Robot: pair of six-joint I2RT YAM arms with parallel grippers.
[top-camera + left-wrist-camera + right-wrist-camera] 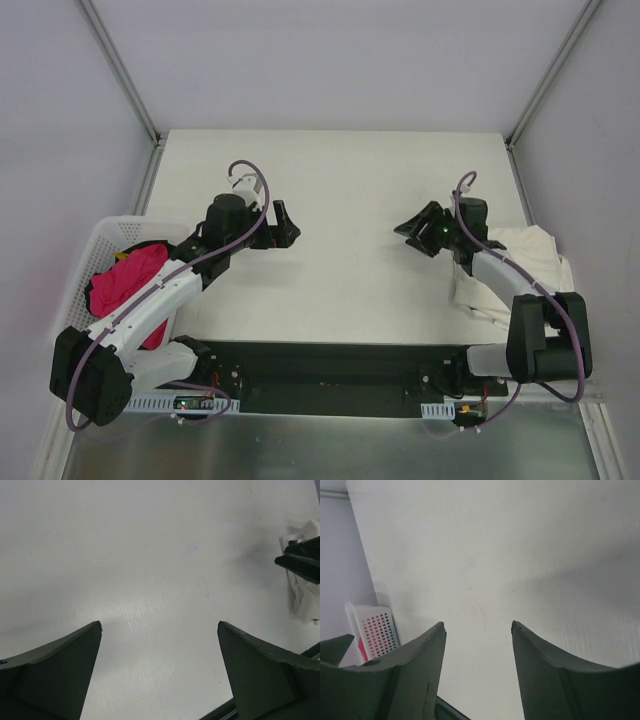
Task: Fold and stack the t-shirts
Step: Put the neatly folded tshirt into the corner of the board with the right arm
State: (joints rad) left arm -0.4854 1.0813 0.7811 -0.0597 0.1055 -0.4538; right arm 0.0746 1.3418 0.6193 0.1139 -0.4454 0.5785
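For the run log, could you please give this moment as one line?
left tool open, empty | right tool open, empty | white t-shirts stacked at right edge | pink cloth in basket

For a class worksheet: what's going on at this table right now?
Two robot arms hang over the middle of the table. The left claw and right claw are both open and empty. Folded white shirts lie at the right edge by the right arm; a pink cloth sits in the basket on the left. A stack of shirts is visible.
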